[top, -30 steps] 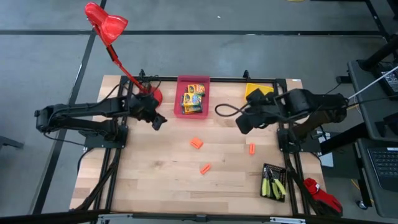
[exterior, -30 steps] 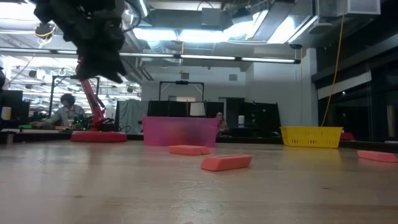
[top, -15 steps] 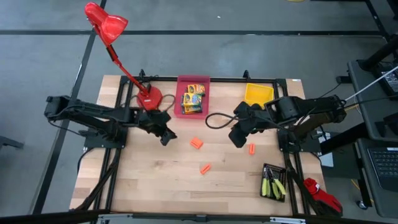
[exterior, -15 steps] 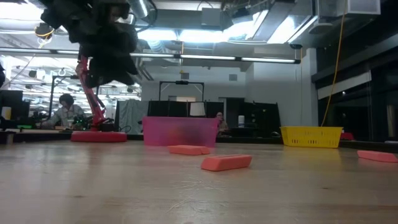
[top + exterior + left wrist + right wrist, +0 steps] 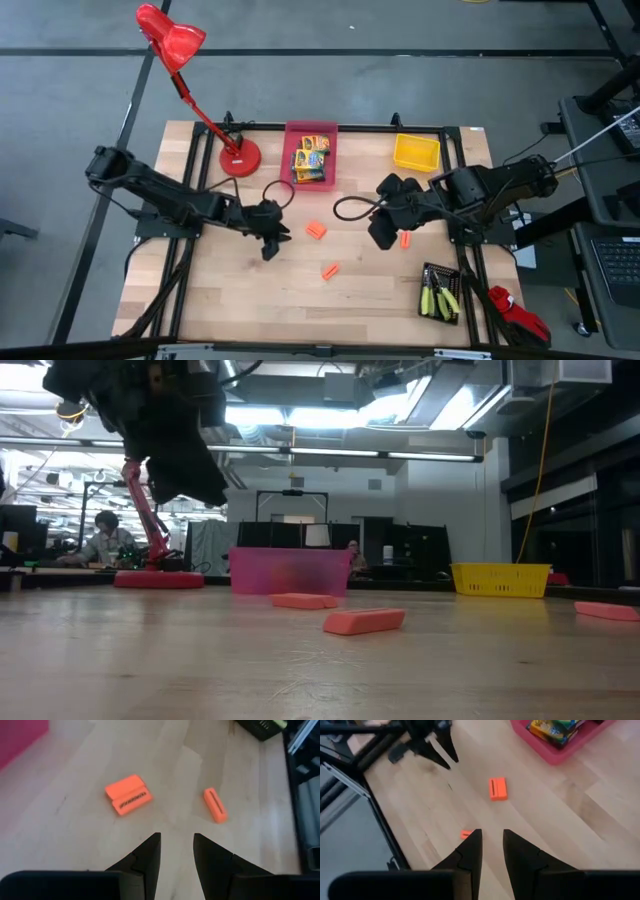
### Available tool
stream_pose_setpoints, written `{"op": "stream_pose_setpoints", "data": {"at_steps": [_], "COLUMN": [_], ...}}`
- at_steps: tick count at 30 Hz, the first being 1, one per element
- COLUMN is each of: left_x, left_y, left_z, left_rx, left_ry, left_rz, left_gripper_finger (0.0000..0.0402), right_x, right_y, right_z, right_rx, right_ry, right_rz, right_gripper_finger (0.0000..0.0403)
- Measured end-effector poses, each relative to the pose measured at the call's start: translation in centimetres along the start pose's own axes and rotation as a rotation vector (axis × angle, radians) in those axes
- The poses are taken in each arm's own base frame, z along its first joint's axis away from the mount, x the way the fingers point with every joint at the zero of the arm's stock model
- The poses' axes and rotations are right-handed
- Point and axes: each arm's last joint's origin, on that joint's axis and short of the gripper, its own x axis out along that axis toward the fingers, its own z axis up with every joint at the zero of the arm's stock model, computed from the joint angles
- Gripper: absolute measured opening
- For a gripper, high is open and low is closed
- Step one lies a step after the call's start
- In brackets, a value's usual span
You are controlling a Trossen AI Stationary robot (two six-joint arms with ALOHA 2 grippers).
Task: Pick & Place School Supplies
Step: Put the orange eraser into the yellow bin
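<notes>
Moved: both arms have swung out from the far edge toward mid-table since the earlier views; nothing on the table has shifted.
Lamp: red lamp (image 5: 238,157) stands at the far left, untouched.
Left gripper: left gripper (image 5: 270,243) hangs above bare wood, fingers (image 5: 148,854) parted a little, holding nothing.
Pink bin: pink bin (image 5: 290,170) at the far edge holds the crayon boxes (image 5: 312,158).
Orange pieces: paired piece (image 5: 316,230) lies just right of the left gripper; second piece (image 5: 330,270) nearer the front; third piece (image 5: 405,239) beside the right gripper.
Right gripper: right gripper (image 5: 382,236) hovers mid-right, narrowly parted, empty.
Yellow bin: yellow bin (image 5: 416,153) is far right.
Pliers: pliers (image 5: 441,294) sit in the black bin (image 5: 426,272) at front right.
Meaning: likely each arm is lining up on an orange piece; no grasp begun.
</notes>
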Motion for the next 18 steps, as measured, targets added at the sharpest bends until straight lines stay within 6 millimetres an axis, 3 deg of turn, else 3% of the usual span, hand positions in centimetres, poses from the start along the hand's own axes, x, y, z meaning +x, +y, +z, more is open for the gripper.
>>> {"op": "stream_pose_setpoints", "data": {"at_steps": [5,11,18], "left_x": [1.4,4.4,8.0], "left_y": [0.1,1.2,2.6], "left_z": [0.1,1.0,0.4], "left_rx": [0.179,0.301,0.326], "left_ry": [-0.017,0.023,0.059], "left_rz": [0.057,0.08,0.083], "left_gripper_finger": [0.0119,0.016,0.0188], "right_x": [-0.1,-0.1,-0.2], "right_y": [0.5,0.7,0.9], "right_z": [0.2,0.4,0.1], "right_rx": [0.009,0.015,0.053], "right_ry": [-0.049,-0.081,-0.083], "right_rz": [0.039,0.042,0.047], "right_gripper_finger": [0.0079,0.0079,0.0079]}}
